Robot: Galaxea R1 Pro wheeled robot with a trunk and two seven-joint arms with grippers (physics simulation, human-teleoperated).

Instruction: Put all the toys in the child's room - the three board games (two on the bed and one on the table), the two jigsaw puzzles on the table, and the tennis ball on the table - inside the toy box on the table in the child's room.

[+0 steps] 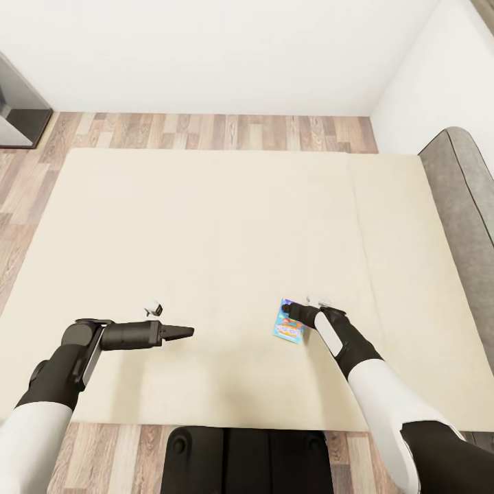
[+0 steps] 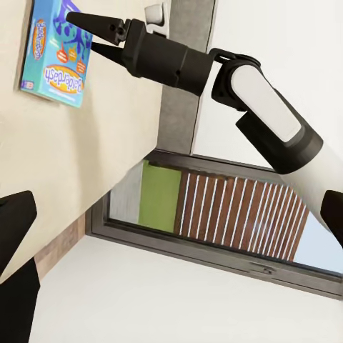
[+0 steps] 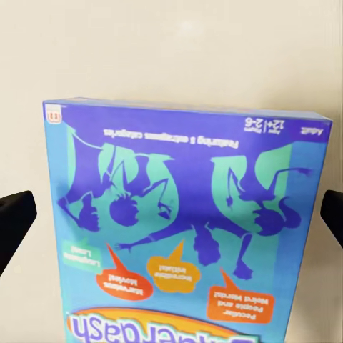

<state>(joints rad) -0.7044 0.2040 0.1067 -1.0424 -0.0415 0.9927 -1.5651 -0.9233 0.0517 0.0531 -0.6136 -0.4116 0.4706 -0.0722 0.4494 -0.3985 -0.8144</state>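
My right pincer (image 1: 293, 316) is wide open over the blue board game (image 1: 288, 321) on the bed (image 1: 206, 219), ready to grab it.

Walls (image 1: 226, 48): plain white, meeting in a corner. Floor (image 1: 206, 130): wood planks in mixed brown and grey tones. Window (image 2: 214, 214): dark frame, green and slatted brown visible beyond. Dark grey unit (image 1: 20, 110) against the wall. Light: even, soft.
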